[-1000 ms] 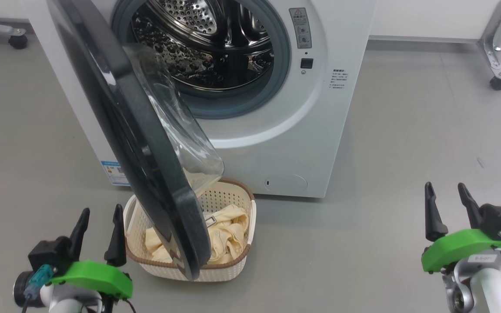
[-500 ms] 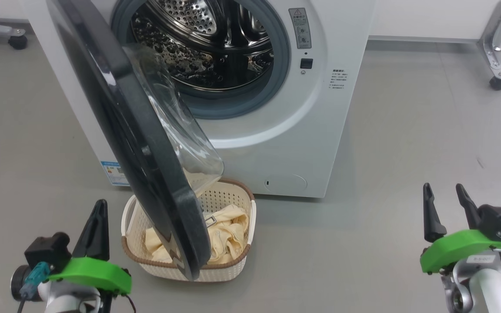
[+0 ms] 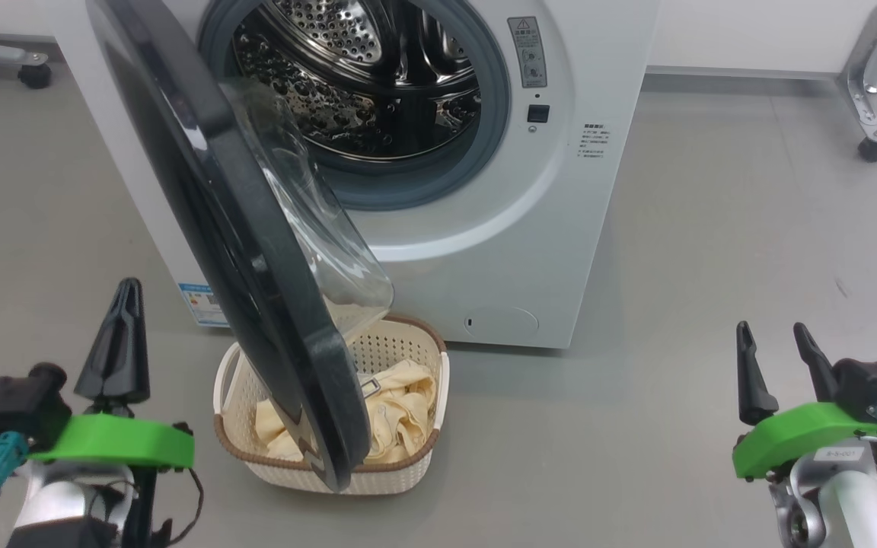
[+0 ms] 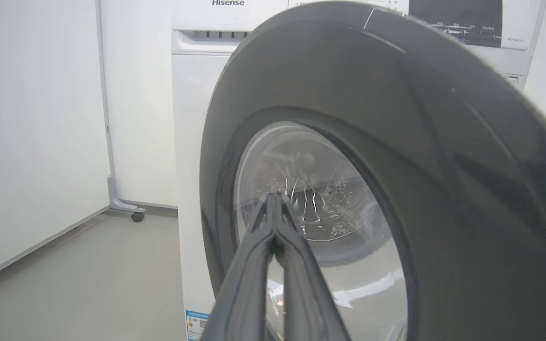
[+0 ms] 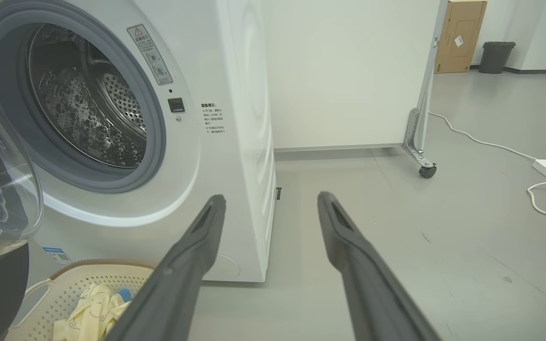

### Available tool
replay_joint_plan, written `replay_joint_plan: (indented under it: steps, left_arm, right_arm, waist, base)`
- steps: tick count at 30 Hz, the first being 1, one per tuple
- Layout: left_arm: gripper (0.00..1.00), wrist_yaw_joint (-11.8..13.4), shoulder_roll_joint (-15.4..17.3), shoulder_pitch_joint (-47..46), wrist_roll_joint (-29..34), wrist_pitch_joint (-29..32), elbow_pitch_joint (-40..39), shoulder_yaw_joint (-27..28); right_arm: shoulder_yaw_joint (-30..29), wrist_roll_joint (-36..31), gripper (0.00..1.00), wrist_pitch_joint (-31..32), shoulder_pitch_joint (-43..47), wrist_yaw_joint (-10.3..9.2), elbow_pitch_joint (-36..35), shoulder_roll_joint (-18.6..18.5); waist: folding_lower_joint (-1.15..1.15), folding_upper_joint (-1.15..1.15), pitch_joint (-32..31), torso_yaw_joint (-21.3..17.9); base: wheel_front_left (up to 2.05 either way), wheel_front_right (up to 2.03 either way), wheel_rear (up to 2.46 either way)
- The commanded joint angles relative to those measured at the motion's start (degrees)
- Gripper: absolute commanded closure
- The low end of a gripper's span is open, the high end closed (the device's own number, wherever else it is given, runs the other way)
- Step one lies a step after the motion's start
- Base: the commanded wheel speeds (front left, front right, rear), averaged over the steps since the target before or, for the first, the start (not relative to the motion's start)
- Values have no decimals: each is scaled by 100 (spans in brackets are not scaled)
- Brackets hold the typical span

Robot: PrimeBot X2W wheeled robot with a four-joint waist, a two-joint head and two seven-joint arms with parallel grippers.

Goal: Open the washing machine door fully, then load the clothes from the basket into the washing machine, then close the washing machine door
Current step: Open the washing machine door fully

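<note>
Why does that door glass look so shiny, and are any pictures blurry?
Head view: the glass bowl catches pale glare and the drum sparkles with reflections. Left wrist view: the shut left claw is soft, close to the lens, and the door rim looks hazy grey. Right wrist view: even light, open right claw slightly blurred.
</note>
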Motion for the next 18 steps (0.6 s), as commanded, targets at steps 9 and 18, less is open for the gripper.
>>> replay_joint_plan:
  steps: [9, 18]
  left_arm:
    - [100, 366, 462, -428, 183, 1089, -2301, 307]
    - [100, 316, 241, -935, 333, 2192, -3794, -618]
  right_arm:
    - [165, 28, 0, -55, -127, 58, -181, -113]
    - [238, 25, 0, -55, -118, 58, -160, -111]
  waist:
    - [0, 0, 18, -33]
    - [0, 0, -11, -118]
  base:
    - [0, 0, 0]
    - [0, 0, 0]
